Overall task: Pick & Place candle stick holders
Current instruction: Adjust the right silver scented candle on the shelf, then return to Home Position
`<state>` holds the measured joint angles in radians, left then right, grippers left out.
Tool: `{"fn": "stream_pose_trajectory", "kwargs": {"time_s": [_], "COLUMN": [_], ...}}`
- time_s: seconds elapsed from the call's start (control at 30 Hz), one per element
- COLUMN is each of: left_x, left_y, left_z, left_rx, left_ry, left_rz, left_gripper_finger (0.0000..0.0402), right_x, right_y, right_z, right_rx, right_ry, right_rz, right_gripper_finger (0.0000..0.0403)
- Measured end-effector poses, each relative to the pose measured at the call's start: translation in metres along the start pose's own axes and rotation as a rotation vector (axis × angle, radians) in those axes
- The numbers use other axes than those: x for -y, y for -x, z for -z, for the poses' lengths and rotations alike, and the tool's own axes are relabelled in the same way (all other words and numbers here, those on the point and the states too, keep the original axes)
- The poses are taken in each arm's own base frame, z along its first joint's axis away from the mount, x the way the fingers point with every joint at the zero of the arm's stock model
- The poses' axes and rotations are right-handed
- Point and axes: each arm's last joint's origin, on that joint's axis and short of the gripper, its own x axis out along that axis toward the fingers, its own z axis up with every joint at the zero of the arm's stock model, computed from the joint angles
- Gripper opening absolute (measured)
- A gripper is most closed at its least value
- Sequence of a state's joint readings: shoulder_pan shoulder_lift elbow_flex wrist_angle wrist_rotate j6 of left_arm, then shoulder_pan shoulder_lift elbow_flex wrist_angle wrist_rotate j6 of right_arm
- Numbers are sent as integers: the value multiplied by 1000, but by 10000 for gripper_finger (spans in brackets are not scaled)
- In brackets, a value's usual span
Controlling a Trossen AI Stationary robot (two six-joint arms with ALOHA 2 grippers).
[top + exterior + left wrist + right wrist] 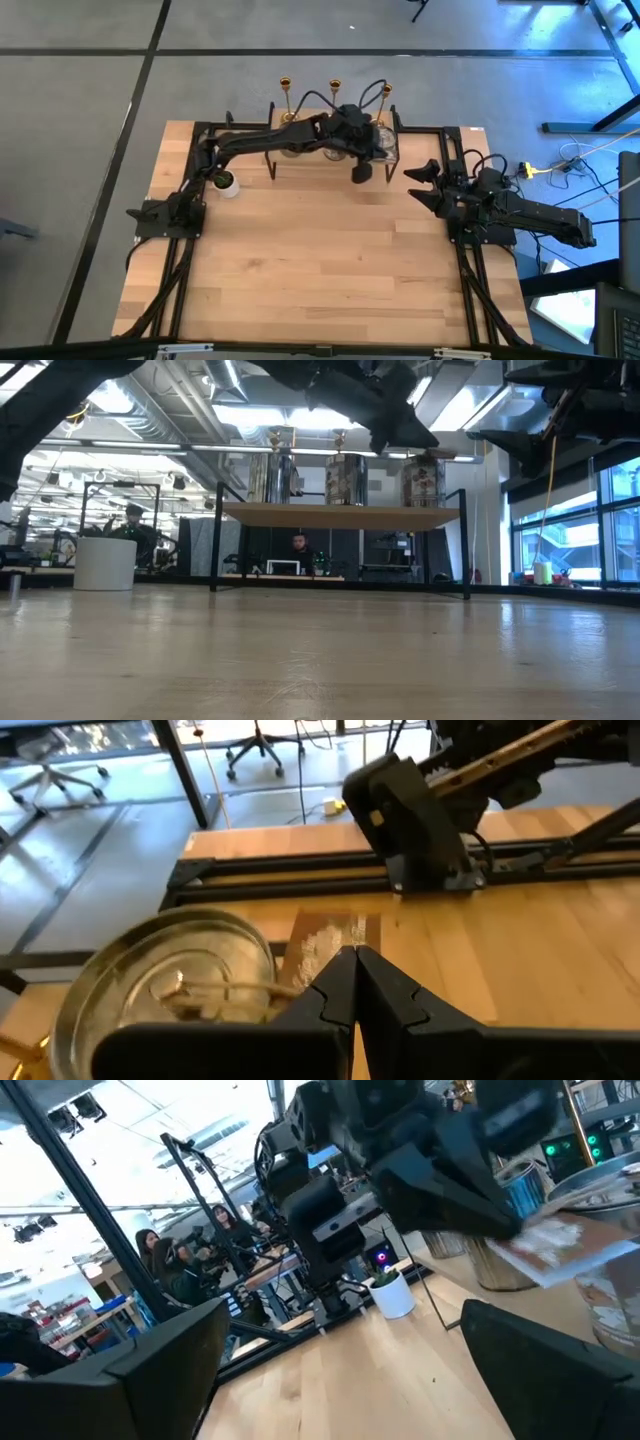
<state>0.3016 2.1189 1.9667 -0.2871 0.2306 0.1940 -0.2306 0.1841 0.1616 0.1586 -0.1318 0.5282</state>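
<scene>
Pale wooden planks made up the table point(320, 270), and at its far edge stood a low raised shelf point(340, 515) on thin black legs, carrying the candle stick holders. In the high view three gold holders point(335, 88) with slim stems stood in a row along the back of the shelf, their long axes upright, and at least one squat silvery-glass holder point(383, 143) showed at the shelf's right end, partly covered by the arm; from table height three silvery-glass holders point(346, 479) stood side by side on the shelf. The left gripper point(361, 172) hung over the front edge of the shelf, reached across from the left side, its fingers pressed together on the brown tag tied to the right-hand glass holder, as the left wrist view made plain point(355, 980). In that view a round silvery-glass holder point(165, 980) lay just beside and below the closed fingertips, off to one side, not between them. The right gripper point(422, 185) waited near the right rail, its jaws spread wide and empty, close to the shelf's right end but apart from it. A small white pot point(226, 183) sat on the table towards the left, well away from both grippers. Judging by this, the left gripper was nearer the glass holder, yet it would need to part its fingers and shift sideways over the rim before any grasp of the holder itself, while the right gripper stood ready opened but farther off.
</scene>
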Motion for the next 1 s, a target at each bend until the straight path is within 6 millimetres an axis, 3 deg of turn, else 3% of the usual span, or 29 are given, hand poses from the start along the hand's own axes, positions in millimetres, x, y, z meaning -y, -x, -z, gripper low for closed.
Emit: {"fn": "stream_pose_trajectory", "kwargs": {"time_s": [0.37,0.67,1.0], "left_x": [2,6,-5], "left_y": [29,48,146], "left_z": [-22,-26,-79], "left_rx": [-70,-177,50], "left_ry": [-45,-36,1], "left_rz": [12,42,-2], "left_gripper_finger": [2,2,2], "right_x": [2,1,-2], "right_y": [0,0,0], "right_z": [-1,-2,-7], "right_rx": [43,54,99], "right_ry": [-67,-126,-159], "right_rz": [66,52,24], "right_gripper_finger": [400,400,400]}}
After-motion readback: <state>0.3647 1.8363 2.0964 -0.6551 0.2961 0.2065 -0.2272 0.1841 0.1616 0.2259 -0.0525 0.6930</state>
